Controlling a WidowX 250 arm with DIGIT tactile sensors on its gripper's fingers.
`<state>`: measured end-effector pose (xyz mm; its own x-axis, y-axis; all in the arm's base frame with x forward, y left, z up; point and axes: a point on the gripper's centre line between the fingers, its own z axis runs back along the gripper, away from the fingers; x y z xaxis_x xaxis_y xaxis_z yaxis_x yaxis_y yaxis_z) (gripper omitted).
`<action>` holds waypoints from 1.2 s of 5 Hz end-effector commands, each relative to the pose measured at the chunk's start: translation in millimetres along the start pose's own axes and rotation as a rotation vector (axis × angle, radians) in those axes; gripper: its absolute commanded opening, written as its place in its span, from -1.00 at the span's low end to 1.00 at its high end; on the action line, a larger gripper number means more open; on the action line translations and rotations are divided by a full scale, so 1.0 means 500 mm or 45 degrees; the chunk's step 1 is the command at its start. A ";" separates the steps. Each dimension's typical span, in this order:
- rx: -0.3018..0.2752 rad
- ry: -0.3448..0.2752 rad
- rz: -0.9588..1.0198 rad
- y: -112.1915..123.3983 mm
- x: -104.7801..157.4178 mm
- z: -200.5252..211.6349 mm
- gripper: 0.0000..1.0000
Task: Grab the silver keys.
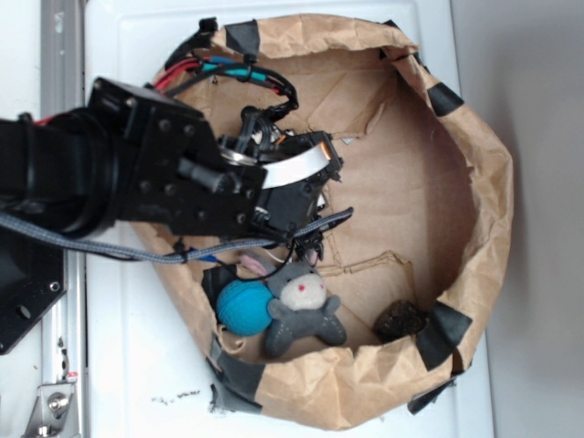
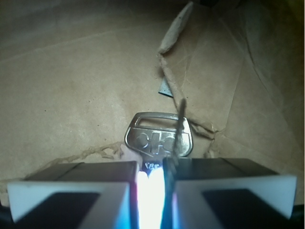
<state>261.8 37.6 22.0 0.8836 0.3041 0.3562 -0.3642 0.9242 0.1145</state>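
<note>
In the wrist view the pincer [image 2: 151, 188] is closed narrowly on the silver keys [image 2: 159, 136]: its two white-edged fingers [image 2: 71, 183] stand nearly together, with one key's blade clamped in the slim gap and the flat key head sticking out beyond the tips. A second key, seen edge-on, hangs across the head's right side. Behind the keys lies creased, torn brown paper.

From the exterior view the pincer [image 1: 315, 233] sits at the end of the black arm [image 1: 137, 173], inside a brown paper bag [image 1: 474, 182] with its rim rolled down and patched with black tape. The keys themselves cannot be made out here. Just below the pincer, on the bag's floor, lies a grey plush bunny [image 1: 306, 310], touching a teal ball [image 1: 242, 306] on its left. A small dark lump [image 1: 400, 319] rests near the bunny's right. The bag sits on a white bench [image 1: 128, 365].
</note>
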 end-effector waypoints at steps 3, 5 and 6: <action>-0.176 0.117 0.115 -0.027 0.115 0.217 -1.00; -0.158 0.148 0.065 -0.036 0.138 0.251 -1.00; -0.097 0.193 0.048 -0.044 0.134 0.222 -1.00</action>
<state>286.0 15.7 126.4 0.9134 0.3763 0.1550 -0.3882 0.9200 0.0540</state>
